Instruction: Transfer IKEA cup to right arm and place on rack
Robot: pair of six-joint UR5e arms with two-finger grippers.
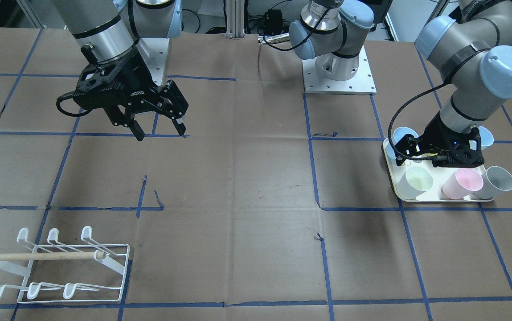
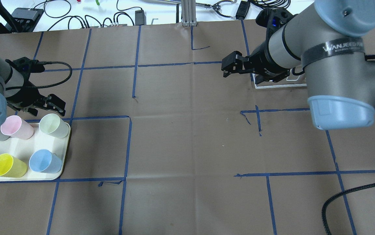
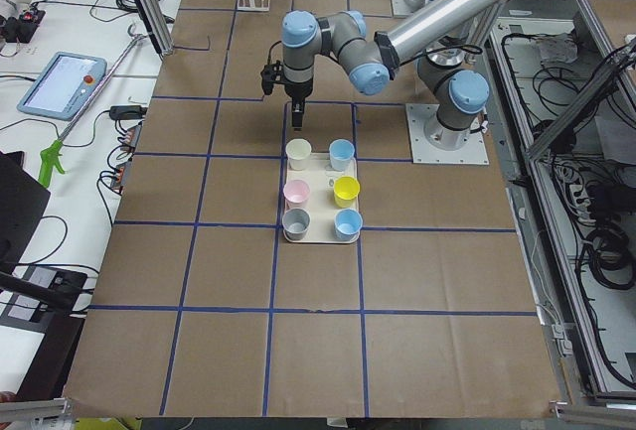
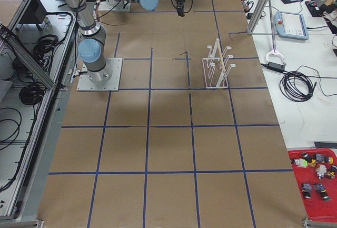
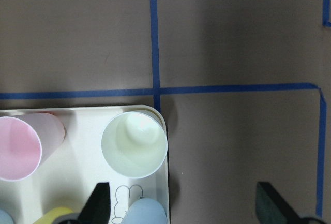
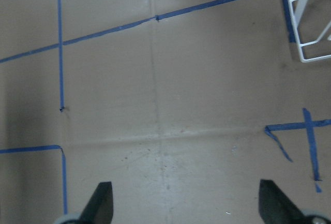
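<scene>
Starting with the rack [image 1: 59, 256]: is anything hanging on it?

No. It sits by the table's far edge on the robot's right, and all six prongs are bare. So nothing has been placed.

And the hand-over?

Not begun, I judge. The pale green cup [image 5: 134, 144] and its five neighbours all stand on the cream tray [image 2: 27, 146] toward the table's left end. The left gripper [image 5: 182, 190] hovers at the tray's far right corner with its fingers spread wide, grasping nothing. The pale green cup is just ahead of them.

Is that the cup it wants?

Likely, but I cannot tell for certain.

The right gripper [image 1: 160, 133]?

Also spread and empty. It hangs above the brown paper, well apart from tray and rack. Grasping, lifting, passing across and hanging the cup are all left to do.
</scene>
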